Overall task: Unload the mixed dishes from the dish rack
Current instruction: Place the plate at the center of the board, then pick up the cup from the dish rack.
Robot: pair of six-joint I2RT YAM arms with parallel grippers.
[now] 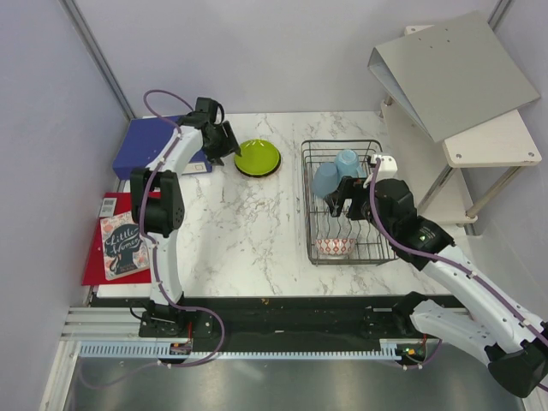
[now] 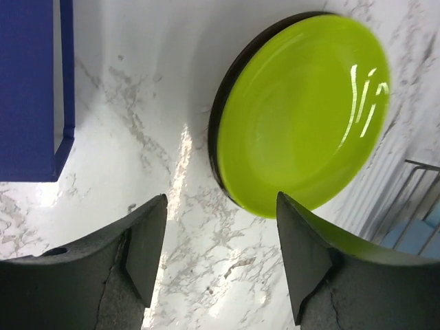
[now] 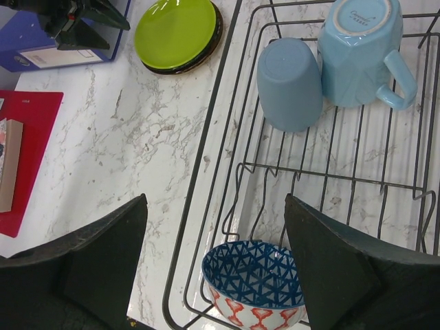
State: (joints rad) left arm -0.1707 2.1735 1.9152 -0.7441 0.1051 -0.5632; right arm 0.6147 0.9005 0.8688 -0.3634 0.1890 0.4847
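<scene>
A lime green plate lies on a black plate on the marble table, left of the dish rack. My left gripper is open just beside the plate's near-left rim, with only bare table between its fingers. In the rack, two light blue cups lie at the far end. A bowl, blue-latticed inside and red-and-white outside, sits at the near end. My right gripper hangs open above the rack, just by the near side of the cups, holding nothing.
A blue ring binder lies just left of the left gripper. A red board with a book sits at the table's left edge. A grey binder on a white shelf stands to the right of the rack.
</scene>
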